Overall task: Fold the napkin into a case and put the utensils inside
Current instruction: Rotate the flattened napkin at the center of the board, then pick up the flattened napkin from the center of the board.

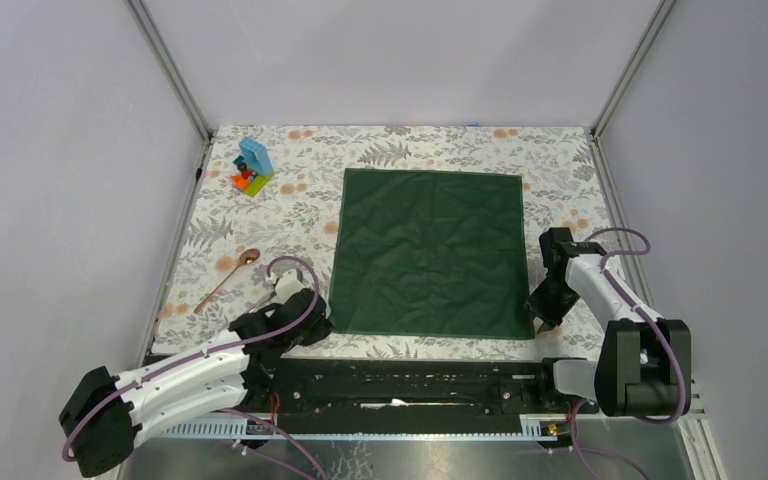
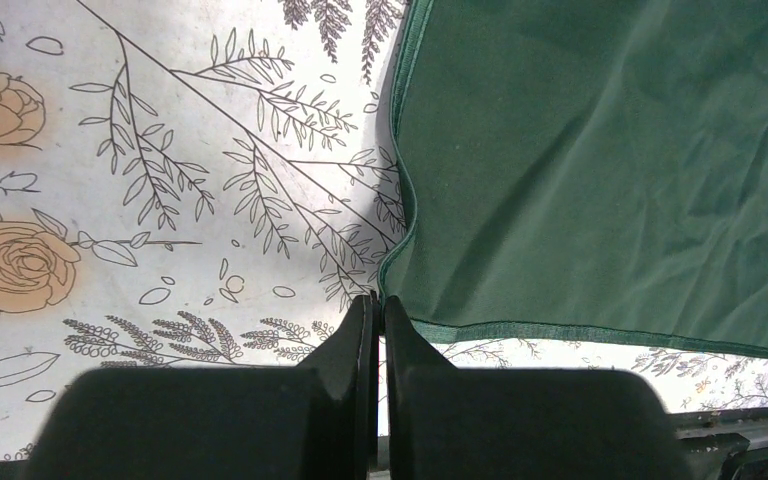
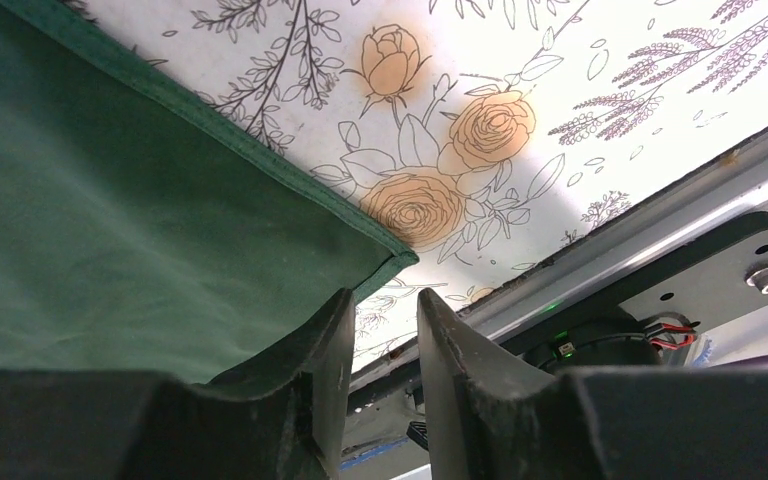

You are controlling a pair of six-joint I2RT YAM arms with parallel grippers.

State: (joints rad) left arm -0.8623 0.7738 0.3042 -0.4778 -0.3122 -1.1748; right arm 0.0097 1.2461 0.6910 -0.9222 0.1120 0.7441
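Observation:
The dark green napkin [image 1: 430,252] lies spread flat and square on the floral covering. My left gripper [image 1: 322,322] is at its near left corner; in the left wrist view the gripper [image 2: 380,300] is shut with the napkin [image 2: 600,170] corner pinched at the tips and the hem bowed toward them. My right gripper [image 1: 543,322] is at the near right corner. In the right wrist view it [image 3: 385,297] stands open with a narrow gap, and the napkin [image 3: 140,250] corner lies just beyond the tips, not between them. A brownish spoon [image 1: 224,281] lies left of the napkin.
A colourful toy block stack [image 1: 252,168] stands at the back left. The black rail [image 1: 410,385] with the arm bases runs along the near edge. Grey walls and metal posts [image 1: 175,75] close in the floral table covering [image 1: 260,220].

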